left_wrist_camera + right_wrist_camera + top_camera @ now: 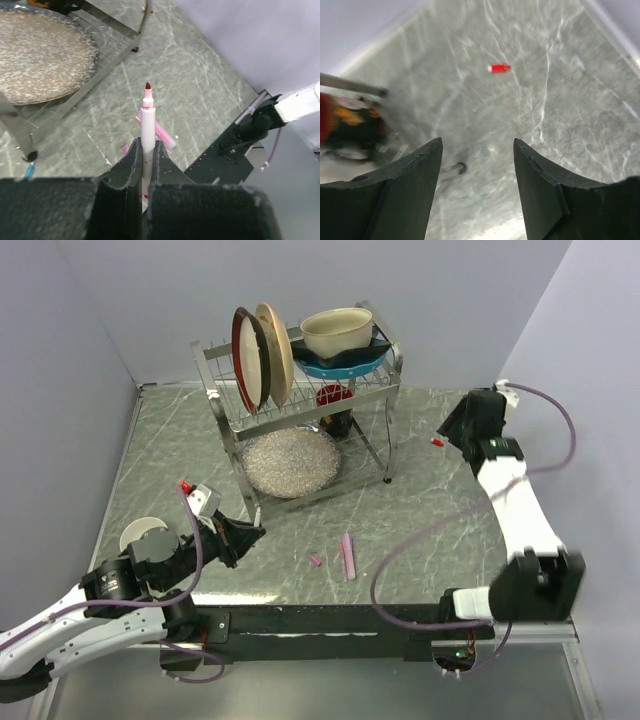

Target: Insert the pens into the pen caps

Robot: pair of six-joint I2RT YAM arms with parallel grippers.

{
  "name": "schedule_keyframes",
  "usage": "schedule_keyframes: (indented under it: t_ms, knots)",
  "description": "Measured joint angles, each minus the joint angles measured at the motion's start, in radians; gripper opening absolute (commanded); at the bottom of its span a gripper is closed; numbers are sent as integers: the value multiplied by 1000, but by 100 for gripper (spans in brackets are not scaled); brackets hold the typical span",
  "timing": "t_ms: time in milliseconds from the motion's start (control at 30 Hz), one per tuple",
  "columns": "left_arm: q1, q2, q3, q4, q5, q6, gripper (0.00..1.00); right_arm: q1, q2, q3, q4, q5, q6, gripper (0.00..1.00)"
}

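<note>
Well above the near left of the green marbled worktop, my left fingers are clamped on a white pen with a red tip. Its barrel is pinched between them and the uncapped nib points out ahead, clear of the surface. To the right of that nib, a pink pen lies flat on the worktop near the front edge. A short pink cap lies just to its left, apart from it. Across at the far right, my right fingers stand wide apart with nothing between them, hanging above the worktop. A small red cap lies on its side on the surface ahead of them, untouched. At the back, a wire dish rack holds upright plates and a cream bowl on its top tier. A speckled round plate sits on the level below.
</note>
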Motion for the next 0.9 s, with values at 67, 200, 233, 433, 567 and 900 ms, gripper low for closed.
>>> schedule_keyframes:
  t_ms: [67, 200, 233, 433, 567, 900]
  knots:
    - [0, 0, 0, -7, -16, 3, 1, -38, 129, 59, -4, -49, -31, 68]
    - [0, 0, 0, -16, -27, 16, 1, -82, 384, 204, 17, -122, -104, 72]
    - [0, 0, 0, -16, -28, 18, 1, -86, 427, 224, 24, -133, -118, 72]
    - [0, 3, 0, -16, -37, 19, 1, -106, 713, 431, 31, -216, -209, 78]
    - [0, 18, 0, -15, -42, 19, 1, -134, 874, 594, 23, -278, -235, 78]
    - [2, 26, 0, -16, -75, 18, 1, -158, 1036, 775, -62, -369, -275, 73]
